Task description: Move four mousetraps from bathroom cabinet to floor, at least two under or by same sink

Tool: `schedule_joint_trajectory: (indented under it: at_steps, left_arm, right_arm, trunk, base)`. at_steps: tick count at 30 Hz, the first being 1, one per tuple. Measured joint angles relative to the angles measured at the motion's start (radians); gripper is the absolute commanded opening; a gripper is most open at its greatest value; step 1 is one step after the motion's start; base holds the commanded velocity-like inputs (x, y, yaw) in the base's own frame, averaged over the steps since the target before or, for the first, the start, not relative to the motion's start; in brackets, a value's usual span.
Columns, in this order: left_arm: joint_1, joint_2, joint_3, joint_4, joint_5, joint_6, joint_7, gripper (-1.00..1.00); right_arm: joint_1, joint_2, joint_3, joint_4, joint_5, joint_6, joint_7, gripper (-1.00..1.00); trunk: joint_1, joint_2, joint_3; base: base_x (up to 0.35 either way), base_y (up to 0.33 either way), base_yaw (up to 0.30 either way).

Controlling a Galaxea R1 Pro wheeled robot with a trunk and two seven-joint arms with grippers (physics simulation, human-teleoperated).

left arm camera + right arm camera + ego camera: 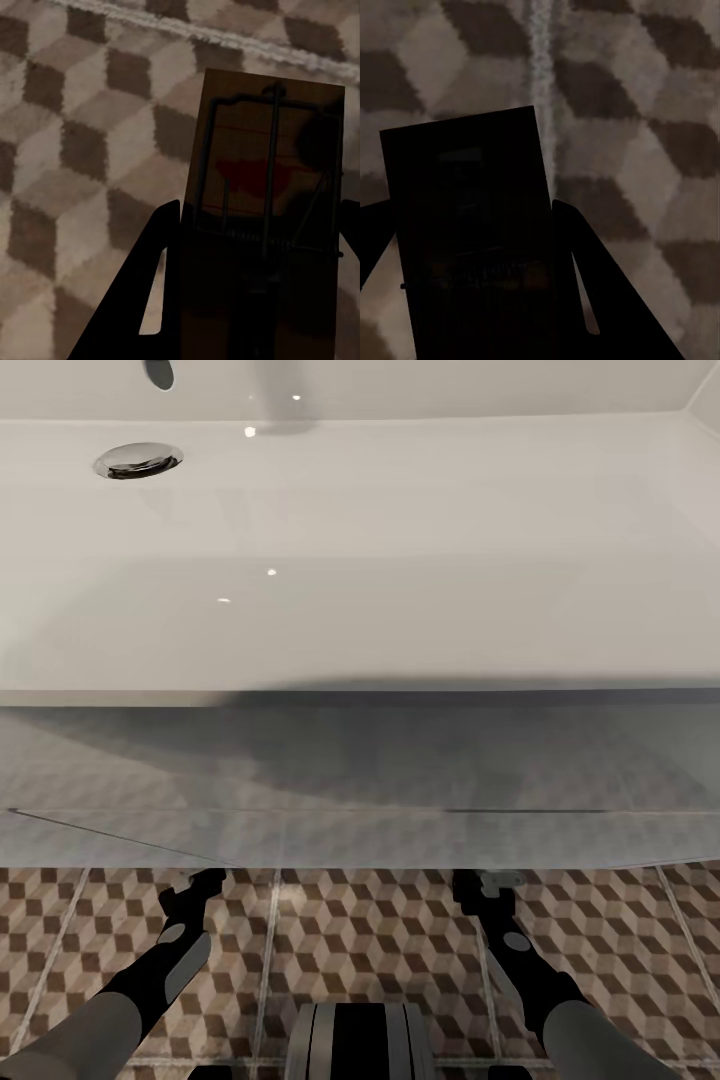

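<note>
A tan mousetrap (264, 142) with dark wire and a red patch sits between the fingers (154, 277) of my left gripper (259, 225), just above the cube-pattern bathroom floor (82, 142). A second mousetrap (465, 172), dark in shadow, is held the same way in my right gripper (469, 214) over the floor (645, 112). In the head view both grippers, left (195, 885) and right (485, 885), reach low under the front edge of the white bathroom sink (400, 560), their fingertips hidden by it. The cabinet is out of view.
The wide sink basin has a chrome drain (138, 460) at its far left. Its front panel (360, 780) overhangs the tiles (370, 950). My own base (360, 1040) stands close in front, between the two arms. Pale grout lines (225, 34) cross the floor.
</note>
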Motion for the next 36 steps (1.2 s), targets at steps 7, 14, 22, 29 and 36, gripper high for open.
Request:
schedule_joint_trajectory:
  at_steps: [7,14,22,29,36]
  left_arm:
    - [0.000,0.000,0.000,-0.001,0.000,-0.001,0.000,-1.00]
    - [0.000,-0.001,0.000,-0.008,0.000,-0.001,0.000,-1.00]
    - [0.000,-0.003,-0.001,-0.010,0.002,-0.001,0.000,-1.00]
    - [0.000,-0.002,-0.001,-0.011,0.001,-0.002,0.000,-1.00]
    - [0.000,-0.002,-0.002,-0.011,0.001,0.000,0.001,-1.00]
  right_arm:
    - [0.000,0.000,-0.001,-0.008,0.000,0.000,0.000,-1.00]
    - [-0.018,0.000,0.000,-0.012,0.000,-0.001,0.000,-1.00]
    - [-0.027,0.000,-0.001,-0.012,0.000,-0.002,0.000,-1.00]
    - [-0.028,0.000,-0.001,-0.012,0.000,-0.002,0.000,-1.00]
    - [-0.029,0.000,-0.001,-0.012,0.000,-0.002,0.000,-1.00]
  trunk:
    - [0.000,0.000,0.000]
    - [0.000,0.000,0.000]
    - [0.000,0.000,0.000]
    - [0.000,0.000,0.000]
    - [0.000,0.000,0.000]
  base:
    - [0.000,0.000,0.000]
    - [0.000,0.000,0.000]
    - [0.000,0.000,0.000]
    - [0.000,0.000,0.000]
    - [0.000,0.000,0.000]
